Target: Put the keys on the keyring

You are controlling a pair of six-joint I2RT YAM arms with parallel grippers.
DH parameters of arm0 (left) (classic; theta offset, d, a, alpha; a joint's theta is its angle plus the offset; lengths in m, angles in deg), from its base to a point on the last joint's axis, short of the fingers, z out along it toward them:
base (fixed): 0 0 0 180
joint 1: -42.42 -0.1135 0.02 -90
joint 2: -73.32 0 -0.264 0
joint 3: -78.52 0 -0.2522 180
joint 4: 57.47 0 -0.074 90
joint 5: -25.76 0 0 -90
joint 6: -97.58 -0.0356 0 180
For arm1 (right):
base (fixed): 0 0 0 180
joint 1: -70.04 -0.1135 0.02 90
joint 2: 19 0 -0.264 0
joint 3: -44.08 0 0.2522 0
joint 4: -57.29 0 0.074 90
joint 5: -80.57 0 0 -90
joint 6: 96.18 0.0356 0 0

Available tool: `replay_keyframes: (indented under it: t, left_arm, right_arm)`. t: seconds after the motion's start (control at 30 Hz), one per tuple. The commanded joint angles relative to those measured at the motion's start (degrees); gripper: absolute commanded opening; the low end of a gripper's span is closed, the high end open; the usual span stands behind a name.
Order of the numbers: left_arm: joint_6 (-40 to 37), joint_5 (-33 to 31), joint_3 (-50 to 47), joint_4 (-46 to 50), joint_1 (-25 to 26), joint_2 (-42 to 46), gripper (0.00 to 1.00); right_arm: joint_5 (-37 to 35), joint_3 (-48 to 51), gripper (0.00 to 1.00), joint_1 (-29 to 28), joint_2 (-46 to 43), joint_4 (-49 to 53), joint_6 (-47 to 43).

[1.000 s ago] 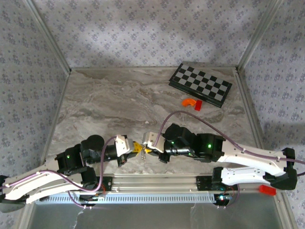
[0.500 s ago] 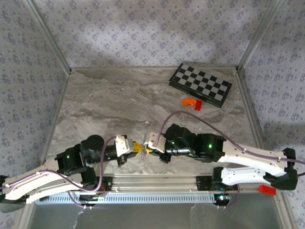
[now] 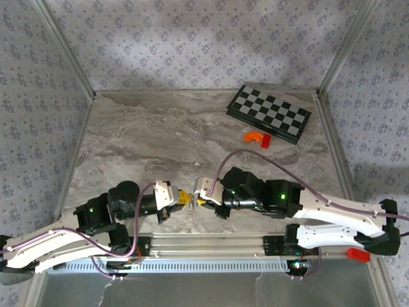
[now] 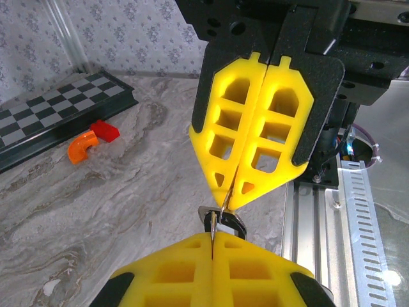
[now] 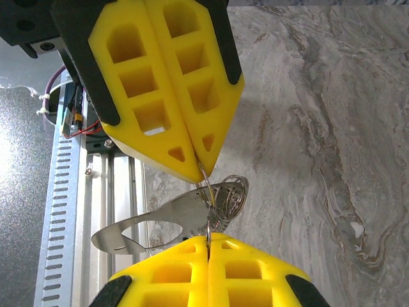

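Top view: marbled desk (image 3: 147, 141). The left claw (image 3: 185, 199) and right claw (image 3: 199, 201) are tip to tip near the front rail. At the far right lie a checkerboard (image 3: 269, 113), an orange curved piece (image 3: 253, 136) and, touching it, a red piece (image 3: 266, 142). Left wrist view: both pairs of yellow fingers are pressed flat together. The keyring (image 4: 225, 199), a thin wire loop, runs from the seam of the right claw above into the seam of the left claw below, clenched by both, above the desk. A small dark piece (image 4: 223, 220) with a bright edge sits just under the loop; what it is cannot be told. Right wrist view: the same loop is pinched between the two clenched claws, with a small coil of fine wire (image 5: 235, 195) beside it. The key (image 5: 182, 208), a flat silvery blade with an oval cut-out, hangs at the loop and points toward the rail; whether it is threaded on cannot be told.
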Motion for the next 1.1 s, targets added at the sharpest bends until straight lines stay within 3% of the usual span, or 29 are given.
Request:
replay_keyframes:
  t: [0.0, 1.07]
  left_arm:
    - [-0.61, 0.38, 1.48, -1.48, 0.53, 0.12, 0.0]
    - [-0.55, 0.64, 1.25, -1.54, 0.5, 0.22, 0.0]
  right_arm:
    - [0.09, 0.03, 0.0, 0.03, -0.29, -0.59, 0.25]
    - [-0.78, 1.08, 0.0, 0.52, -0.61, -0.64, 1.13]
